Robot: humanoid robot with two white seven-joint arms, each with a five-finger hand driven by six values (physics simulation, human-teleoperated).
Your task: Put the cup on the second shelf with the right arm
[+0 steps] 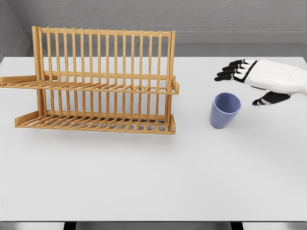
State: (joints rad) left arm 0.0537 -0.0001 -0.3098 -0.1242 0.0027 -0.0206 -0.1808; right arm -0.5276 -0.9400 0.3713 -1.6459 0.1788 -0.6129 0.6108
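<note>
A blue cup (224,110) stands upright on the white table (144,172), right of centre. My right hand (247,82) hovers just beyond and to the right of it, fingers spread and pointing left, thumb low near the cup's rim, holding nothing. A wooden two-tier dish rack (100,81) stands at the left, with an upper shelf (96,86) and a lower shelf (96,123) of slats. My left arm does not show.
A grey wall runs behind the table's far edge. The table's front edge lies near the bottom of the picture. Bare tabletop separates the rack's right end from the cup.
</note>
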